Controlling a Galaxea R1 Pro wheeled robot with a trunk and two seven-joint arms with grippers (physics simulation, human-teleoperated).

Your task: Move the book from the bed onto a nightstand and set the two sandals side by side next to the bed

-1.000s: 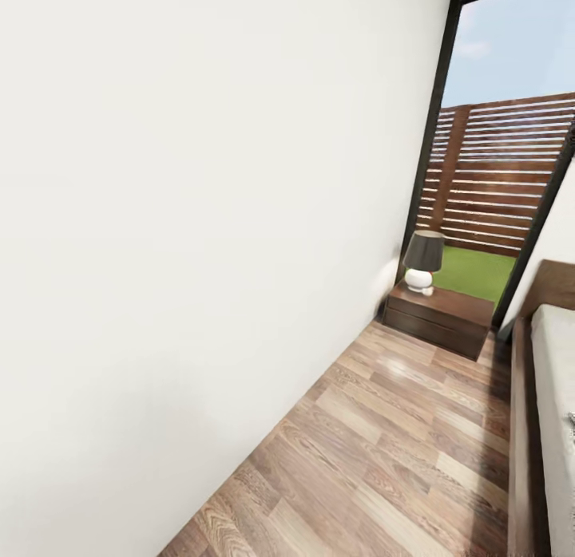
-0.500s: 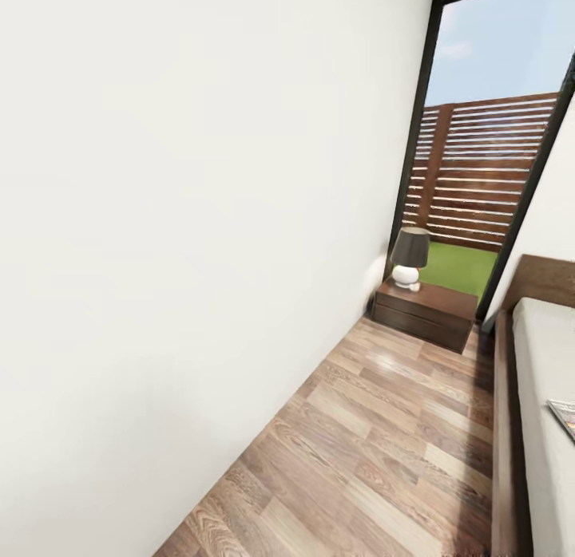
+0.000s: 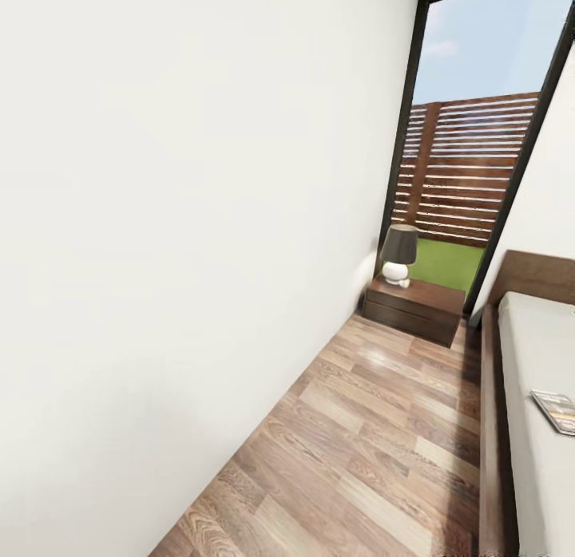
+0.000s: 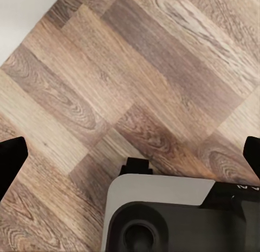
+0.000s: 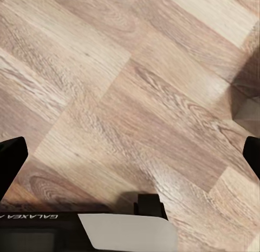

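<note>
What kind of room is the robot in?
Most likely a bedroom: a big bed with a grey mattress, a nightstand holding a lamp, and a tall window.
</note>
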